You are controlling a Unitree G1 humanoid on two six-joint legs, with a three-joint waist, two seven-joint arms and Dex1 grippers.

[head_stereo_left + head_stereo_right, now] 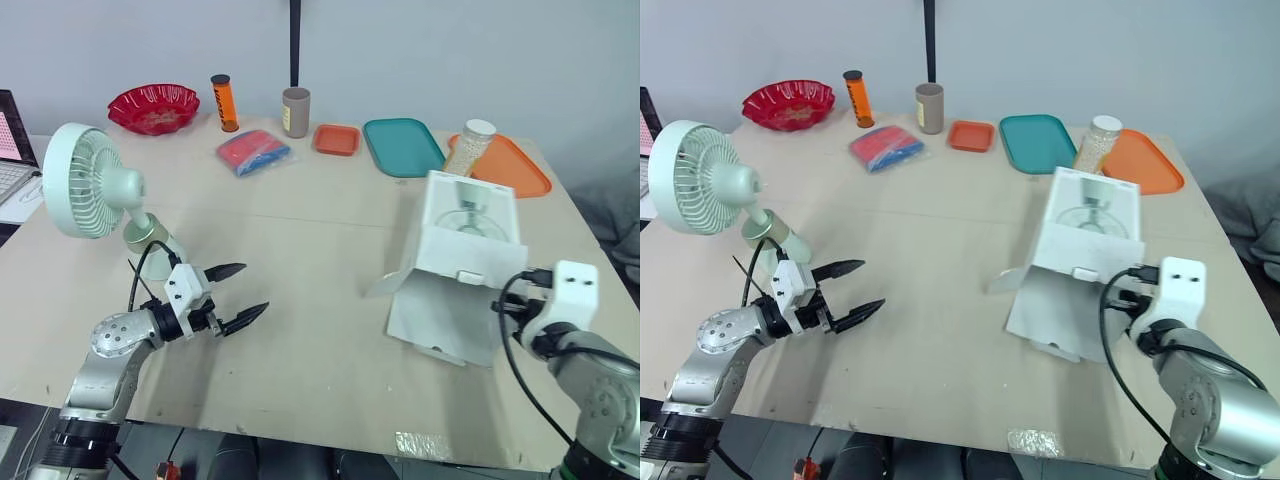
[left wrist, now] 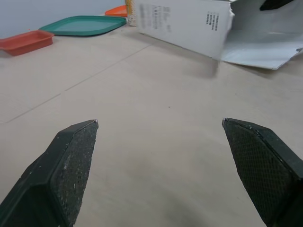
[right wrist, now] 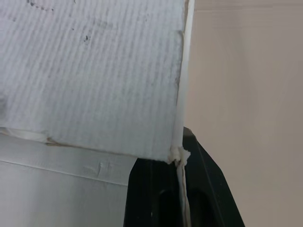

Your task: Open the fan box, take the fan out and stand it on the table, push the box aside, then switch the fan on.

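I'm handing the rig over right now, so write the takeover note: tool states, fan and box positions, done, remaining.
Left tool open, empty, beside the base of the pale green plastic fan, standing upright at the left of the light wooden table. Right tool at the near end of the opened white cardboard box on the right; state unclear. Done: box opened, fan out, standing. Left: push box aside, switch fan on.

Left gripper (image 1: 256, 287) spread wide on a bent arm; right gripper (image 1: 508, 306) extended forward, wrist level.
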